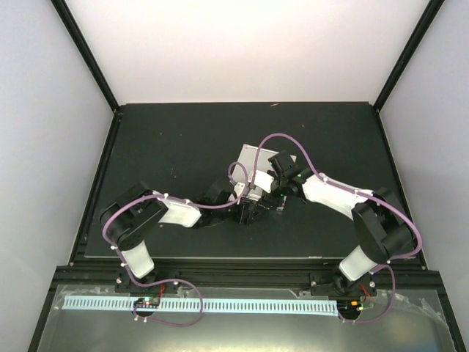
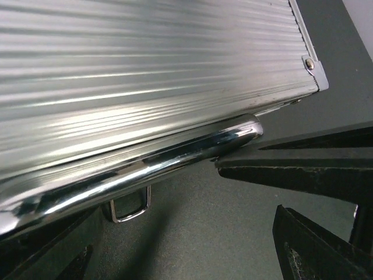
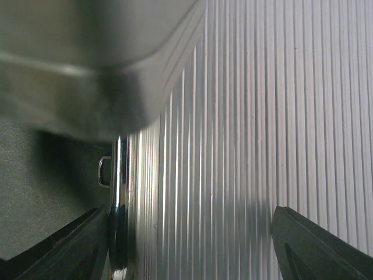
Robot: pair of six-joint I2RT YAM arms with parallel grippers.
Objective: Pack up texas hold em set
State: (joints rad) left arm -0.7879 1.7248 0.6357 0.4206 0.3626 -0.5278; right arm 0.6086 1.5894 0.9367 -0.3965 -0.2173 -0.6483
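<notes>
Ribbed aluminium briefcase (image 1: 253, 158) sits half-hidden under both arms; left gripper (image 2: 185, 245) and right gripper (image 3: 189, 233) both spread wide.

A dark, matte table (image 1: 183, 139) fills the middle of the top view, its surface plain and slightly textured. A white back wall (image 1: 242, 51) rises behind it, with pale grey side walls (image 1: 37, 147) to either side. Two black posts (image 1: 84, 53) slant up from the far corners of the table. Along the near edge runs a black rail (image 1: 242, 275), and below it lies a pale blue slotted strip (image 1: 242, 304).
</notes>
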